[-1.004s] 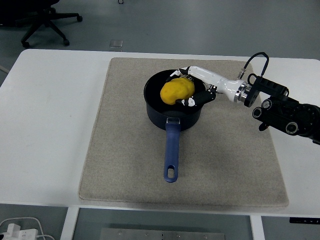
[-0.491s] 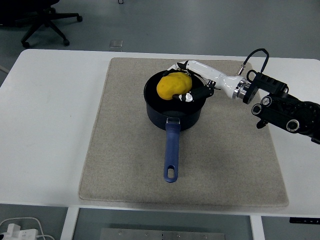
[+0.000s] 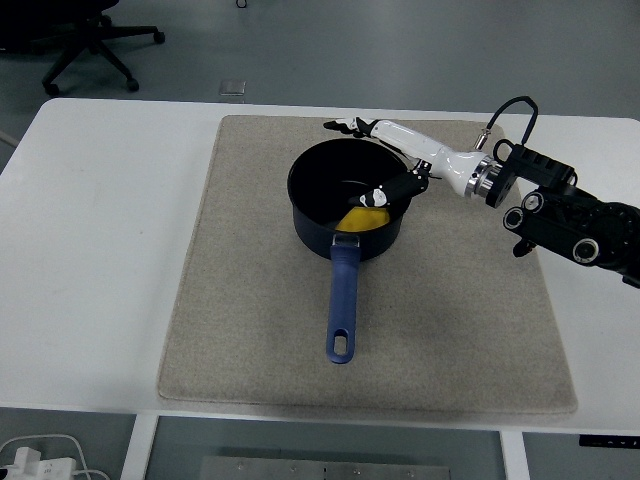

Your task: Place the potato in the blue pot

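**Potato dropped, hand opening over the pot**

Dropped since half a second ago: the potato (image 3: 362, 218), which was sitting high between my fingers above the rim, is now lying low inside the pot (image 3: 345, 200), and my fingers have come apart from it.

I am reading the main step as done. The potato is showing only as a yellow sliver against the pot's inner wall, at about 5 o'clock within the bowl, just above where the handle (image 3: 342, 305) joins. The rest of the interior is looking dark, and I cannot tell how the potato is sitting on the bottom.

My right hand (image 3: 372, 160) is hanging spread over the right side of the pot and is holding nothing. The long fingers (image 3: 345, 126) are reaching past the far rim at about 12 o'clock, while the thumb tip is hovering just over the potato, at about 4 o'clock in the bowl. From this view I cannot tell whether that tip is touching the potato or merely above it.

What I am judging as left is only the clearing away: lifting the hand up and back toward 3 o'clock without catching the rim. The pot is sitting on the mat (image 3: 250, 300) with its handle pointing to 6 o'clock. My left arm is not showing.
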You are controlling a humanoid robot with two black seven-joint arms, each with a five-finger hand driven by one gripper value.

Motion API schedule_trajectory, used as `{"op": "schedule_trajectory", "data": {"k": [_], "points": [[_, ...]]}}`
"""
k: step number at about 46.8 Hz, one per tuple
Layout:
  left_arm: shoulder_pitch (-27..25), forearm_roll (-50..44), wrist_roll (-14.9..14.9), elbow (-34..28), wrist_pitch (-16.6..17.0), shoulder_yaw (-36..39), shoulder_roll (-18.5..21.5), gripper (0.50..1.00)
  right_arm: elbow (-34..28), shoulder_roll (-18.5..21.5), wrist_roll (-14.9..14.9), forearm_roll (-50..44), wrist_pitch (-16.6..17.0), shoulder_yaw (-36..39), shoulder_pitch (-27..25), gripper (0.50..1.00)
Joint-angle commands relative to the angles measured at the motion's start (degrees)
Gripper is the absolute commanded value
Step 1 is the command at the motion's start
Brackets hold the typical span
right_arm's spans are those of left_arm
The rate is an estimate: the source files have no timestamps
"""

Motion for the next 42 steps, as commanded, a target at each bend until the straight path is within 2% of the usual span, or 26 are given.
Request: {"op": "schedule_trajectory", "data": {"k": [1, 15, 25, 32, 38, 42], "points": [[0.00, 0.00, 0.00, 0.00, -0.01, 0.06, 0.00, 0.996, 0.00, -0.05, -0.01, 0.00, 0.00, 0.08, 0.07, 0.924], [0.00, 0.00, 0.00, 0.00, -0.01, -0.03, 0.00, 0.996, 0.00, -1.28, -0.01, 0.00, 0.18, 2.01, 0.60, 0.924], [0.00, 0.00, 0.00, 0.00, -0.01, 0.06, 0.00, 0.996, -0.70, -1.55, -0.10, 0.00, 1.76, 5.70, 0.16, 0.924], [0.00, 0.00, 0.00, 0.00, -0.01, 0.06, 0.00, 0.996, -1.67, -3.39, -0.54, 0.26, 3.17, 6.23, 0.33, 0.924], [0.00, 0.00, 0.00, 0.00, -0.01, 0.06, 0.00, 0.996, -4.66, -3.39, -0.89, 6.75, 3.43, 6.14, 0.51, 0.924], [0.00, 0.00, 0.00, 0.00, -0.01, -0.03, 0.00, 0.996, -7.03, -3.39, -0.89, 13.34, 5.71, 6.14, 0.51, 0.924]]}}
